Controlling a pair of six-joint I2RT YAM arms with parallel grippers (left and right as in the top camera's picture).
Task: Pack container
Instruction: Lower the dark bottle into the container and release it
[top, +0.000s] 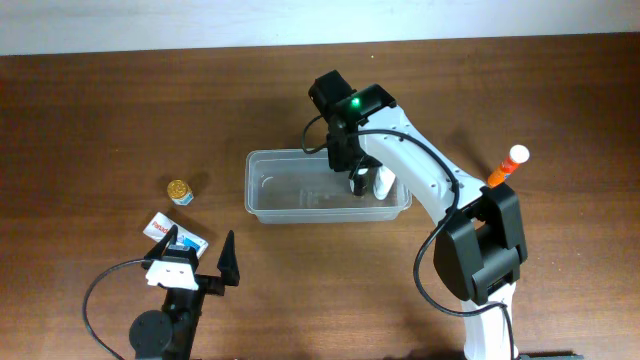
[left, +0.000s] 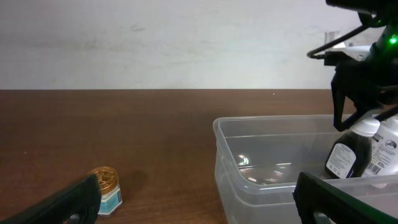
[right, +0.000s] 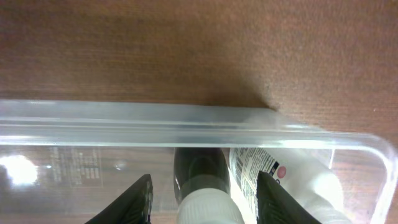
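Observation:
The clear plastic container (top: 290, 195) lies mid-table, its far wall (right: 155, 121) across the right wrist view. Inside its right end stand a dark bottle with a white ribbed cap (right: 205, 186) and, beside it, a white labelled bottle (right: 292, 180). My right gripper (right: 204, 177) hangs over the container (left: 273, 168) with its fingers straddling the dark bottle's cap. It is open, with a gap on each side of the cap. My left gripper (top: 195, 262) sits raised at the front left, open wide and holding nothing.
A small jar with a gold lid (top: 179, 190) stands left of the container. A white and blue packet (top: 172, 230) lies by my left gripper. An orange bottle with a white cap (top: 508, 165) lies at the right, beyond the right arm's elbow.

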